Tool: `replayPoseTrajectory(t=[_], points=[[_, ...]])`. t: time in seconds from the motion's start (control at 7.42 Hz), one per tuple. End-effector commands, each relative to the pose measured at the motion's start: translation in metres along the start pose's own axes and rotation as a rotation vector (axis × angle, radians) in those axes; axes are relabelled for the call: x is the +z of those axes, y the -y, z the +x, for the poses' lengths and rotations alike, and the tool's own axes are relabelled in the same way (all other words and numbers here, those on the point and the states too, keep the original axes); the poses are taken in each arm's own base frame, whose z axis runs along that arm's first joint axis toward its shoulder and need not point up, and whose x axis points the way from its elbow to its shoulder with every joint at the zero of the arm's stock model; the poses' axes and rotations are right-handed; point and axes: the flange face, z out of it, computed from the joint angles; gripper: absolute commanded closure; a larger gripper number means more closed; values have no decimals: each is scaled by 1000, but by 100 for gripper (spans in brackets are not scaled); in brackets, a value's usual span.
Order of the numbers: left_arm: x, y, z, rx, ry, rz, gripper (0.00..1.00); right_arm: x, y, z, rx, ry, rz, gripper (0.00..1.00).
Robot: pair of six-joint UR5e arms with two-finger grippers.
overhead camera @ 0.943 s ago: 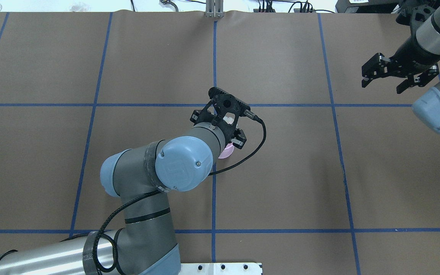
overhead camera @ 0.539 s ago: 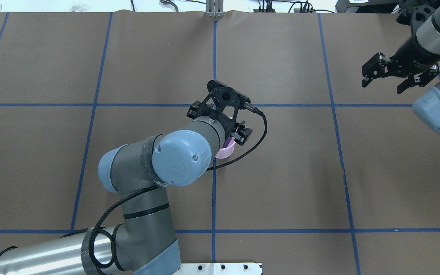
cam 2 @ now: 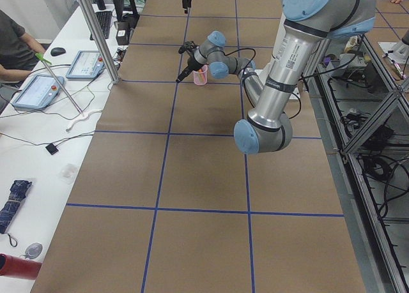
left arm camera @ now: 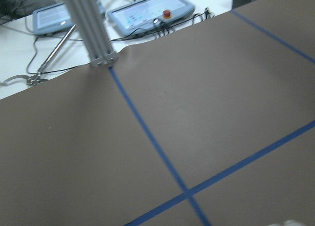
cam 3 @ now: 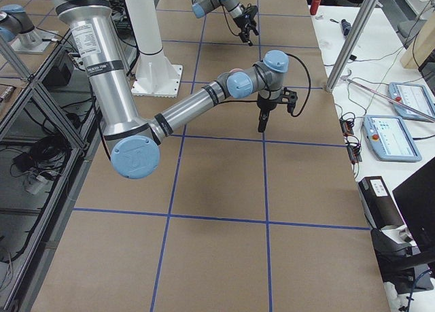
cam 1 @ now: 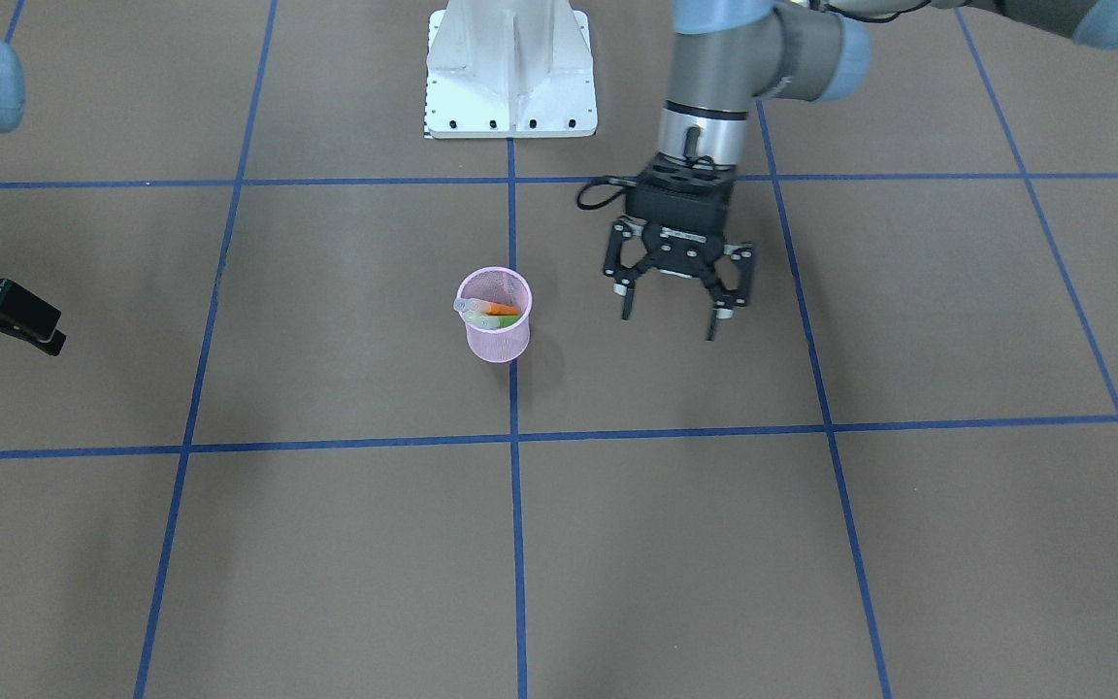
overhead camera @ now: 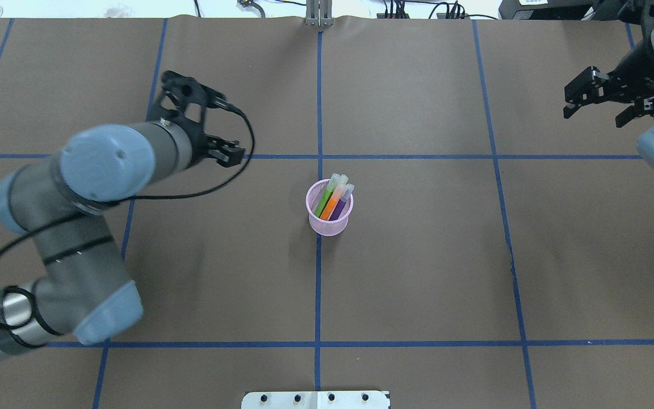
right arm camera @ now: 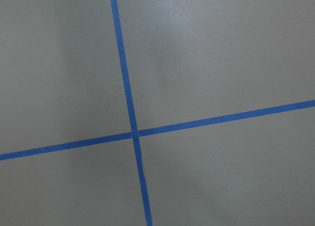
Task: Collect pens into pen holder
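Three pens (overhead camera: 332, 200), green, orange and purple, lean together inside the pink mesh pen holder (overhead camera: 327, 227). I see the holder standing upright on the centre blue tape line (overhead camera: 318, 284) of the brown table (overhead camera: 418, 255). The left gripper (cam 1: 671, 325) hangs near the holder, fingers spread and empty. The right gripper (overhead camera: 594, 116) hangs well apart, also spread and empty.

The worktop (overhead camera: 418, 272) is covered with brown paper, and a grid of blue tape lines (overhead camera: 406, 156) is laid across it. The pink mesh pen holder (overhead camera: 330, 222) is seen standing upright on the paper, about midway between the left and right edges. Its base is set partly on the central tape line, just on the robot's side of a crossing line. A white mounting plate (cam 1: 510, 73) is fixed at the middle of the robot-side edge. A faint shadow is cast on the paper beside the holder.
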Motion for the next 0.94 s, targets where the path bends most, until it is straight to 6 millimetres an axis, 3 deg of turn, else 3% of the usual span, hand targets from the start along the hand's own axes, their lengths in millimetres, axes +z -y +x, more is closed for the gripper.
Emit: replayPoseTrajectory(t=[0.0,0.13,0.27,0.54,0.67,0.81], points=[[-18,-7,-184,-209,-51,-234,1,-10,21,56,-54,-20,15,1],[-34,-18,-264,-204,-61,-290,1,-14,29,84,-75,-31,18,1],[-34,-38,-327,-151,-87,-349,1,-18,30,109,-100,-39,22,1],[-25,-67,-447,-231,-102,-496,1,-22,22,167,-134,-23,8,1],[-21,-71,-482,-202,-101,-544,1,-24,20,191,-132,-5,1,0],[-41,-63,-506,-265,-88,-548,1,-39,21,210,-147,0,24,1]])
